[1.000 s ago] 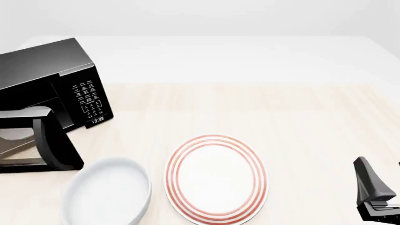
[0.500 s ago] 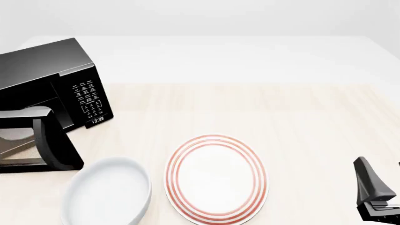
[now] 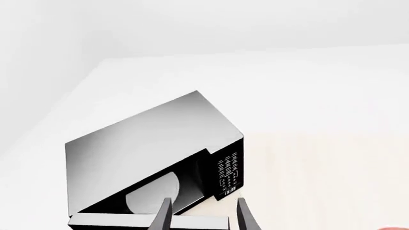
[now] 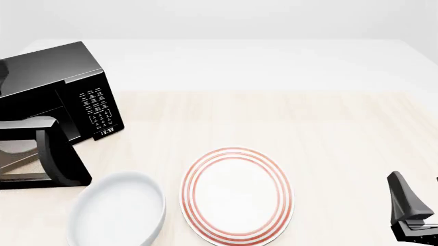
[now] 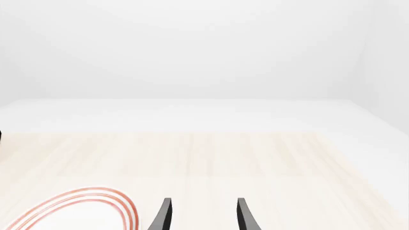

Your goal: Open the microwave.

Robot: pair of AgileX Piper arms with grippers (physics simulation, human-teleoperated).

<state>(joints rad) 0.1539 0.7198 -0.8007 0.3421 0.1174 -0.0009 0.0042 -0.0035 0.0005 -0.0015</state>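
The microwave point(image 4: 48, 82) is a glossy black box at the table's far left, keypad point(image 4: 98, 110) facing right. Its windowed door point(image 4: 51, 156) stands swung out toward the near side. The white turntable point(image 3: 153, 194) shows through the opening in the left wrist view. My left gripper point(image 3: 203, 218) hovers open above the microwave point(image 3: 147, 143), over the door's grey top edge point(image 3: 115, 221), holding nothing. Only its tip shows in the front view, at the left edge. My right gripper point(image 4: 414, 180) is open and empty at the near right, far from the microwave.
A red-ringed white plate point(image 4: 236, 193) lies near the front centre, also seen in the right wrist view as a plate point(image 5: 76, 211). A white bowl point(image 4: 120, 211) sits just left of it, close to the open door's corner.
A small dark patch has appeared on the microwave's top at the front view's left edge. The door, dishes and right gripper are unchanged.
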